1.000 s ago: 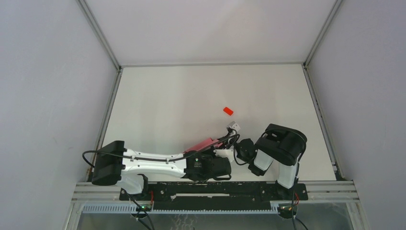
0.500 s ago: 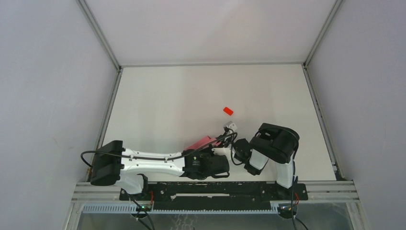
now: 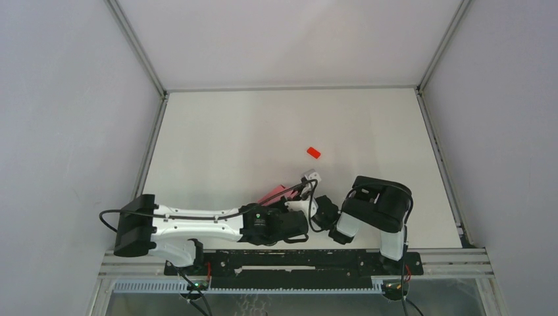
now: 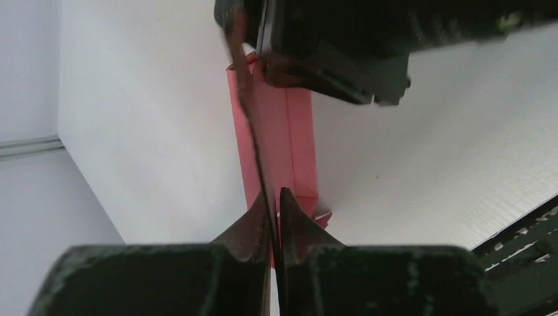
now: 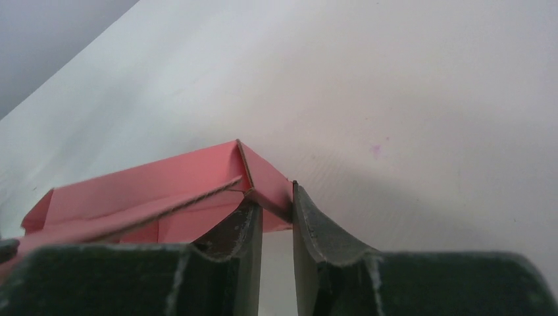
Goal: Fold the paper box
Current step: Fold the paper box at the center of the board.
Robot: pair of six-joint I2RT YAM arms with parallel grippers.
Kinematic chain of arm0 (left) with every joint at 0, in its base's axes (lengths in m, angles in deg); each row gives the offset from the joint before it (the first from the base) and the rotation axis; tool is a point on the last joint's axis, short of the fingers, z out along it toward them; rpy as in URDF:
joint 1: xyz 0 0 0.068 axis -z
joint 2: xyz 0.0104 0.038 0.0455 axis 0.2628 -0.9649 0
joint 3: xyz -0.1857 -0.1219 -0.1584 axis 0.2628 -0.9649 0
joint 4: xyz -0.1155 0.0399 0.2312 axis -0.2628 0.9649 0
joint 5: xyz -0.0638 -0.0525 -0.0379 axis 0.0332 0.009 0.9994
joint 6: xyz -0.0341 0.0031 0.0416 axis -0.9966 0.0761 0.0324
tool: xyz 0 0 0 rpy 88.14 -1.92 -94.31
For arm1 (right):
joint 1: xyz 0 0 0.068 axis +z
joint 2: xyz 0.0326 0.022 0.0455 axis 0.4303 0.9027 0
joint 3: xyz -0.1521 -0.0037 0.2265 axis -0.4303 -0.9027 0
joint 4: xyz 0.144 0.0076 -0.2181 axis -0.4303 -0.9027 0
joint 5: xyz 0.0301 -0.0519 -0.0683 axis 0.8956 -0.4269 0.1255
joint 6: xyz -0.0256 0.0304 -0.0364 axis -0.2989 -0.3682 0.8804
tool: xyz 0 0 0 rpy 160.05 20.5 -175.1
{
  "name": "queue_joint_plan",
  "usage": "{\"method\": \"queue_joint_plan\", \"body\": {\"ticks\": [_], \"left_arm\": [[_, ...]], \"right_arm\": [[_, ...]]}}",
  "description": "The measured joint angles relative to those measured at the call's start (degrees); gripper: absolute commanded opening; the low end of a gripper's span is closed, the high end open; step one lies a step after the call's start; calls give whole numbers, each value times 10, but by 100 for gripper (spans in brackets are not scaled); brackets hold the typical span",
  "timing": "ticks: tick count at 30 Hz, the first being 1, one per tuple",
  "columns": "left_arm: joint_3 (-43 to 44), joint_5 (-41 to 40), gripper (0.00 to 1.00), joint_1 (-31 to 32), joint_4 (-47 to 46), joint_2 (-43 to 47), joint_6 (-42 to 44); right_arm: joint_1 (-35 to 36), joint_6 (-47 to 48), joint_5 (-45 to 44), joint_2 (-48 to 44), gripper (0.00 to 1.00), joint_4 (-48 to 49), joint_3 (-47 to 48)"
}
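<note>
Pink paper box [image 4: 293,145]; red block [image 3: 313,153]
</note>
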Motion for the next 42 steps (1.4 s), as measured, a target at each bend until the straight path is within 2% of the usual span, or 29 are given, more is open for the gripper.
{"method": "queue_joint_plan", "body": {"ticks": [9, 16, 24, 29, 35, 42], "left_arm": [[-1, 10, 16, -14, -13, 12, -12], [-1, 38, 22, -21, -23, 43, -11], [0, 111, 28, -28, -26, 128, -11], [0, 124, 30, -36, -22, 166, -14], [2, 105, 32, -72, -20, 232, -38], [13, 18, 39, -127, -33, 337, -81]], "right_arm": [[41, 27, -127, -24, 19, -96, 40], [50, 37, -154, -44, 16, -138, 50], [48, 45, -181, -65, 14, -186, 53], [48, 59, -179, -92, 14, -227, 55], [48, 69, -153, -135, 13, -270, 48], [48, 72, -131, -183, 13, -331, 28]]}}
